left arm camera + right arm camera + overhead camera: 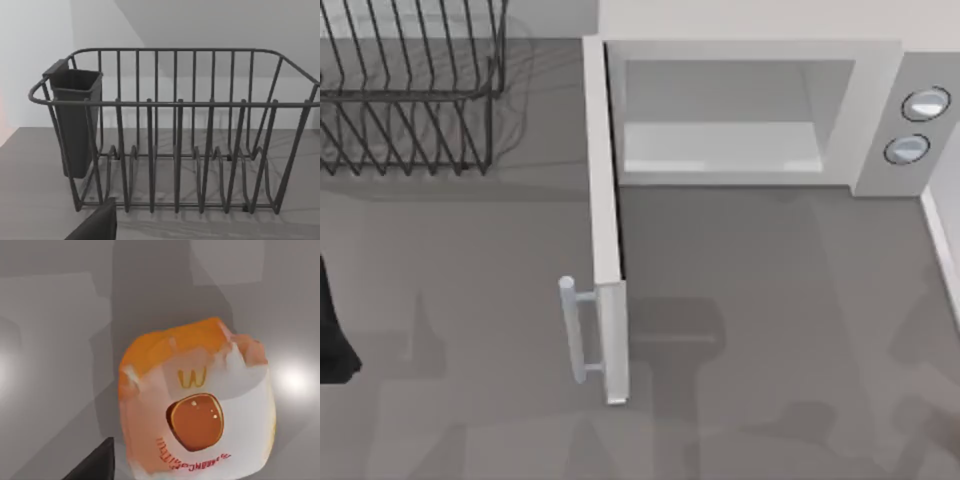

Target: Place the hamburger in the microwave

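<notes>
Microwave [740, 110] door [605, 230] open; hamburger [200, 405] close under right claw, grip state unclear; enter cavity centrally, clear of door.

Top looks down — left wrist shares dish rack [415, 90], nearer.

The dish rack [415, 85] at the counter's far left corner runs off the top view's upper and left edges, so its far side is lost. The microwave [880, 110] is cut at the right, its casing past the two knobs [917, 125] unseen. At the counter's left edge a dark shape [332, 335] is mostly cropped. In the right wrist view the hamburger [200, 405] loses its lower part; its red lettering is unreadable.
</notes>
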Controlling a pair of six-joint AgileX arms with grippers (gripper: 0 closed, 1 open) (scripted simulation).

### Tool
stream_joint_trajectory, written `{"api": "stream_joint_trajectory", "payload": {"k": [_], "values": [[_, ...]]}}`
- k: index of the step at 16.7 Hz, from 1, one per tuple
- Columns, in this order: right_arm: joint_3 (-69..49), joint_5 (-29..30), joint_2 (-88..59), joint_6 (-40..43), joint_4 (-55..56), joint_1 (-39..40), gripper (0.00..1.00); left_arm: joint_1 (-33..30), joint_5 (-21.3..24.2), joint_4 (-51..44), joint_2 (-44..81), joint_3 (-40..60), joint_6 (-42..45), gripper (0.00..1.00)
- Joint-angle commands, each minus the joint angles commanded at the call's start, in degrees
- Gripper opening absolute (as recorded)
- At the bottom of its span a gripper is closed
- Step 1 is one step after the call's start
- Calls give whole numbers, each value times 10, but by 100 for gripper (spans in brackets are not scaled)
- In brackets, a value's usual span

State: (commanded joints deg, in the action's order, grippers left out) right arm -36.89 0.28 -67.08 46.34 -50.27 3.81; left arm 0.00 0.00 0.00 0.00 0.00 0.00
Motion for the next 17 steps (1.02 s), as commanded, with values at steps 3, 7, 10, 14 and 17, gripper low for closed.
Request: {"api": "stream_joint_trajectory", "payload": {"k": [3, 7, 10, 14, 17], "values": [[-41, 0, -65, 48, -49, 4, 100, 0, 0, 0, 0, 0, 0, 100], [-53, 0, -83, 61, -62, 5, 100, 0, 0, 0, 0, 0, 0, 100], [-50, 0, -82, 60, -59, 2, 100, 0, 0, 0, 0, 0, 0, 100], [-18, 0, -116, 61, 5, 4, 100, 0, 0, 0, 0, 0, 0, 100], [23, 0, -160, 59, 96, 5, 100, 0, 0, 0, 0, 0, 0, 100]]}}
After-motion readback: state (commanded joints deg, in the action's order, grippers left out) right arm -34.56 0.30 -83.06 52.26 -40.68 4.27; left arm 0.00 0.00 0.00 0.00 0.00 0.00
